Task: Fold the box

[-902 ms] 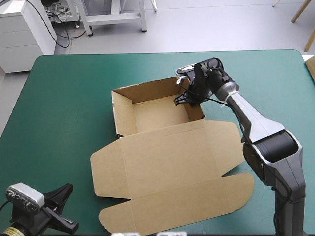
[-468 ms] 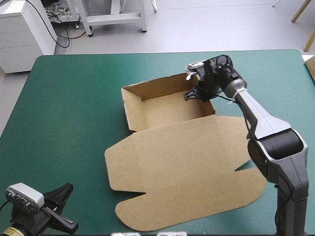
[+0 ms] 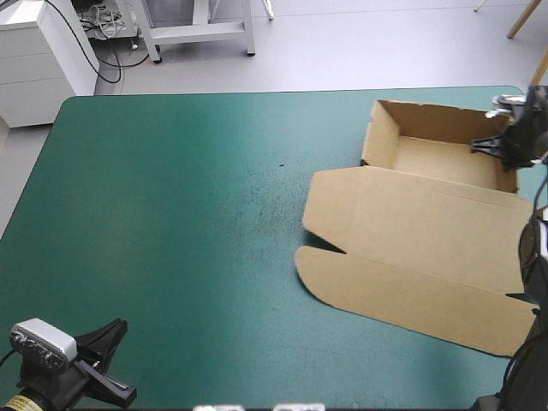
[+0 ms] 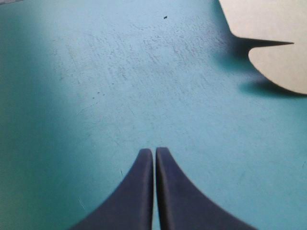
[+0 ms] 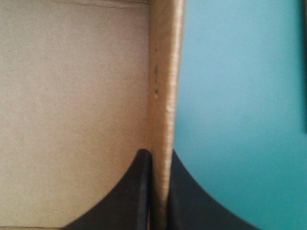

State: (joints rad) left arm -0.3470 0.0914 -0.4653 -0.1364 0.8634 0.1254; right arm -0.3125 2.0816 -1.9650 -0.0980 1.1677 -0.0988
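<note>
The brown box (image 3: 428,223) is an open tray with its lid lying flat, at the table's far right. My right gripper (image 3: 505,147) is shut on the box's right wall; in the right wrist view that wall (image 5: 165,81) stands pinched between the two black fingers (image 5: 139,191), the tray floor on one side and teal-green cover on the other. My left gripper (image 4: 154,155) is shut and holds nothing, low over bare cover at the near left corner (image 3: 107,342). A lid flap's edge (image 4: 278,38) lies far ahead of it.
The teal-green table (image 3: 188,214) is bare over its left and middle. The box's lid reaches close to the table's right edge (image 3: 535,282).
My right gripper has dragged the box from the table's middle far to the right, turning it a little. The left arm has not moved.
</note>
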